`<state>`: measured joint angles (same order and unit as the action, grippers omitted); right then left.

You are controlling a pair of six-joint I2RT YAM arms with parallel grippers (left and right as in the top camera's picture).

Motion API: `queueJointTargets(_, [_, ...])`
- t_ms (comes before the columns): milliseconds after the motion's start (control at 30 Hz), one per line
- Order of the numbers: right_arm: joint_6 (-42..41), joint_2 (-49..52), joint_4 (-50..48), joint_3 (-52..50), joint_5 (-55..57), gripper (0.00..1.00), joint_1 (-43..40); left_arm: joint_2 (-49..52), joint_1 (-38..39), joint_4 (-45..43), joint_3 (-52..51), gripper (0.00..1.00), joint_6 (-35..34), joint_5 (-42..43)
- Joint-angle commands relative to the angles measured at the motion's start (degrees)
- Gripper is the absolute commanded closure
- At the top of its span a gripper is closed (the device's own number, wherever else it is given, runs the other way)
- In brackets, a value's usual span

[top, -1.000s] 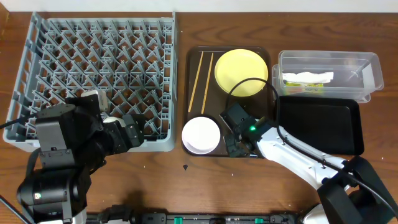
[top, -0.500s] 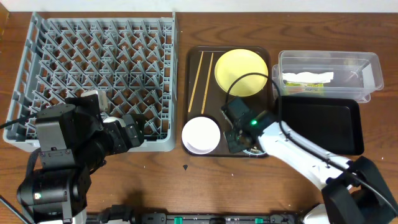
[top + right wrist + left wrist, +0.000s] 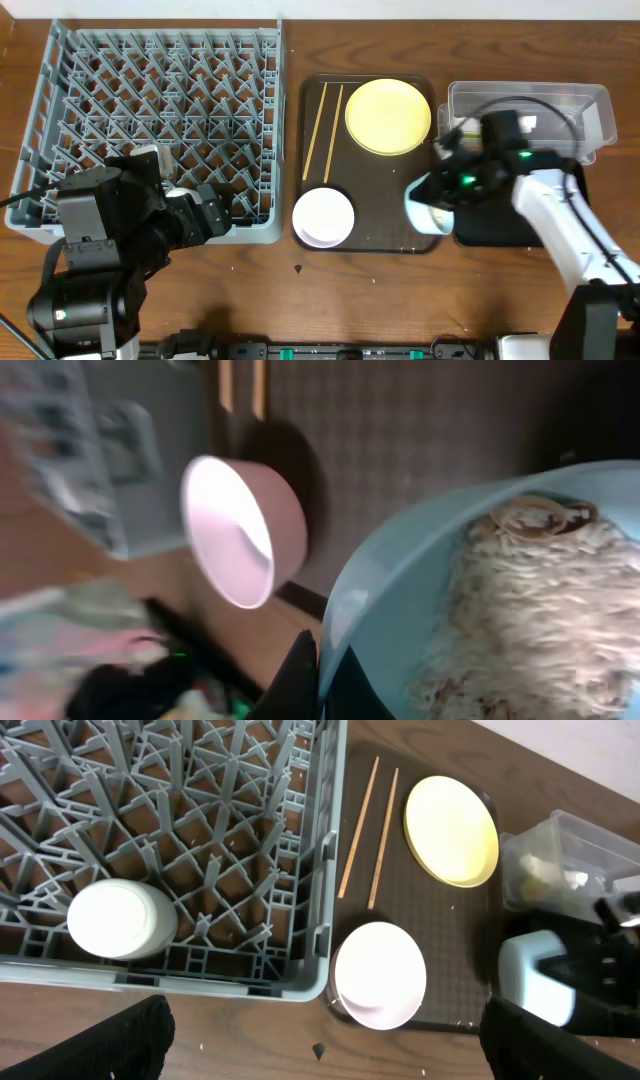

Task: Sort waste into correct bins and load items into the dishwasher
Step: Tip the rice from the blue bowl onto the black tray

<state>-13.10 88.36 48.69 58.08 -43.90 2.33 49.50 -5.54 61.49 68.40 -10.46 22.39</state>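
Observation:
My right gripper (image 3: 447, 192) is shut on the rim of the light-blue bowl (image 3: 424, 206) and holds it tilted over the gap between the brown tray and the black tray bin (image 3: 530, 205). In the right wrist view the fingers (image 3: 322, 668) pinch the bowl's rim (image 3: 400, 590), and pale rice-like food (image 3: 540, 600) lies inside. The yellow plate (image 3: 388, 116), chopsticks (image 3: 322, 130) and white bowl (image 3: 323, 216) sit on the brown tray. The clear tub (image 3: 570, 100) holds the white wrapper (image 3: 497, 124) and the sachet (image 3: 487, 143). My left gripper (image 3: 325, 1025) is open above the front edge of the dish rack (image 3: 150, 90), near the white cup (image 3: 122, 918).
The brown serving tray (image 3: 370, 170) lies between the rack and the bins. A small dark speck (image 3: 298, 268) and a few crumbs lie on the wooden table in front of it.
My right gripper has lifted the light-blue bowl from the tray's front right corner and carried it right, toward the black tray. The left arm has not moved.

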Motion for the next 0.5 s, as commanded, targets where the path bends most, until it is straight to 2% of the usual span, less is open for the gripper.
queueJointTargets(0, [8.59,-1.14,2.54,0.9,-12.5,0.99,-7.87,-0.04,-0.13,-0.02,1.16,0.02,0.57,0.74])
queueJointTargets(133, [11.91,-1.14,6.29,0.9,-10.78,0.99,-12.31,-0.04,-0.13,-0.04,1.16,0.02,0.59,0.74])
queueJointTargets(333, [10.78,-2.01,6.62,0.94,-4.72,0.99,-13.42,-0.04,-0.13,-0.04,1.16,0.02,0.59,0.74])
queueJointTargets(467, [10.73,-2.01,6.62,0.94,-7.41,0.99,-19.28,-0.04,-0.13,-0.04,1.16,0.02,0.59,0.74])
